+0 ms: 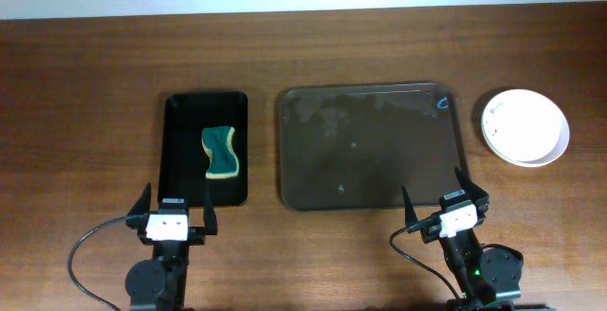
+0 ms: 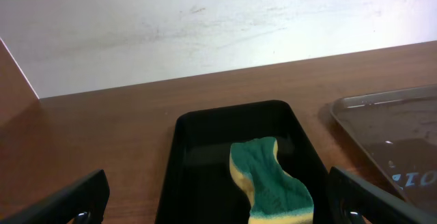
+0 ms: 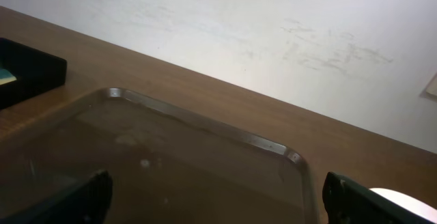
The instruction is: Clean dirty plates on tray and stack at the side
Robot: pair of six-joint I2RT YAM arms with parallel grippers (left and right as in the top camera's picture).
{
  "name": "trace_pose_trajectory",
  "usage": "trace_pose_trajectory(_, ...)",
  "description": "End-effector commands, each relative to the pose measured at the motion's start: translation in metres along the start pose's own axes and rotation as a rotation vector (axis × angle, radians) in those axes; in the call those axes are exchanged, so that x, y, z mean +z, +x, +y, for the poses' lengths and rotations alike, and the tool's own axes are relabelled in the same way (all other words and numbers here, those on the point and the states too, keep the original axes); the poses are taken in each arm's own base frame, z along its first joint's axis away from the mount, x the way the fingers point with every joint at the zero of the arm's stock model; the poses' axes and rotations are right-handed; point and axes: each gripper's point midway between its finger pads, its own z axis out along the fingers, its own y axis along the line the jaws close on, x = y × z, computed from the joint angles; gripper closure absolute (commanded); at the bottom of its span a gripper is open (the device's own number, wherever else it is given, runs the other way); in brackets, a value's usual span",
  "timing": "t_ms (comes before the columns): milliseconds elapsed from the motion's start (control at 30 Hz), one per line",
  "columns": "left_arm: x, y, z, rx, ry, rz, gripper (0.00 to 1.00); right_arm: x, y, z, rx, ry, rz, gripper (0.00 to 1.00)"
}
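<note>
Gleaming dk-brown rect. tray point(image 1: 370, 150), rounded corners; round white plates point(image 1: 524, 126) beside.

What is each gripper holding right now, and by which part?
Nothing is held. The left gripper and right gripper both stand open and empty; the sponge lies in the small black tray.

The surface point(image 1: 85, 83) is reddish-brown wood with fine dark grain. The tray point(image 1: 370, 159) is dark glossy brown with pale cloudy smudges and a small blue mark point(image 1: 442, 102) in its far right corner. Left of the tray, a plain black tray point(image 1: 185, 121) holds a sponge point(image 1: 221, 153), ribbed green on top and yellow beneath. Right of the tray, the plates point(image 1: 524, 126) are plain white. The left tool point(image 1: 177, 197) and right tool point(image 1: 432, 183) have black fingers and white bodies.
</note>
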Motion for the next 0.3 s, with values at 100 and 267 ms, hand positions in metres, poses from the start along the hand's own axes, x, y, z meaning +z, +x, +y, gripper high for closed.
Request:
trace_pose_trajectory(100,-0.0002,0.0005,-0.0011,0.02,0.007,-0.004,0.0,0.0,0.0012,0.0039,-0.003,-0.018,-0.002,0.01)
trace_pose_trajectory(267,-0.0002,0.0005,-0.0012,0.02,0.007,-0.005,0.0,0.0,0.0012,0.0039,-0.003,-0.018,-0.002,0.01)
